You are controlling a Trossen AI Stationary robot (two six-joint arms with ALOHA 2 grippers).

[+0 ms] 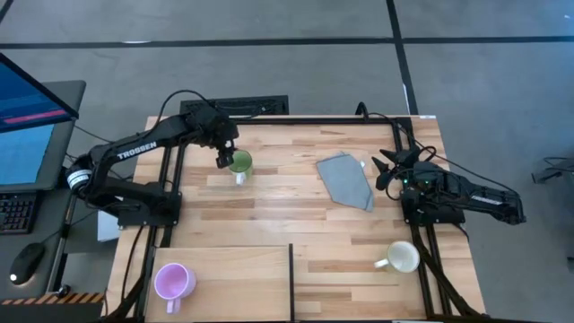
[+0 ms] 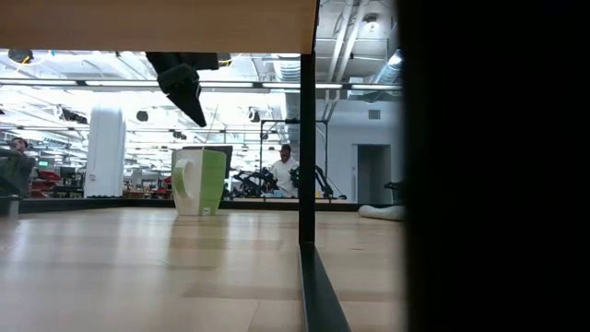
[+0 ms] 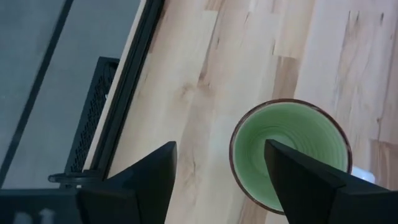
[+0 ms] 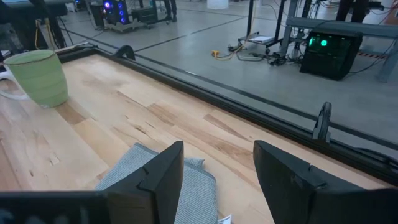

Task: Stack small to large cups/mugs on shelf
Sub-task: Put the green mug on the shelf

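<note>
— Where is the green mug now?

— It stands upright on the counter, in the far left part, well apart from the shelf. The shelf is the pale board at the near left corner of the counter.

— And the left end effector?

— It hangs just beside the green mug, on the side away from the grey cloth. In the left wrist view its two fingers stand apart, so it is open, and the mug's rim lies under one finger. It holds nothing. In the low view the dark tip is above the mug, not touching it.

— What about the other mugs?

— The light purple mug sits on the shelf, near its left end, far from the green mug. The cream-white mug is on the counter at the near right, on the other side of the shelf's dark edge.

— And the right arm?

— The right end effector waits at the right edge of the counter, just beside the grey cloth. Its fingers are spread apart and empty, with the cloth below them and the green mug far off.
</note>
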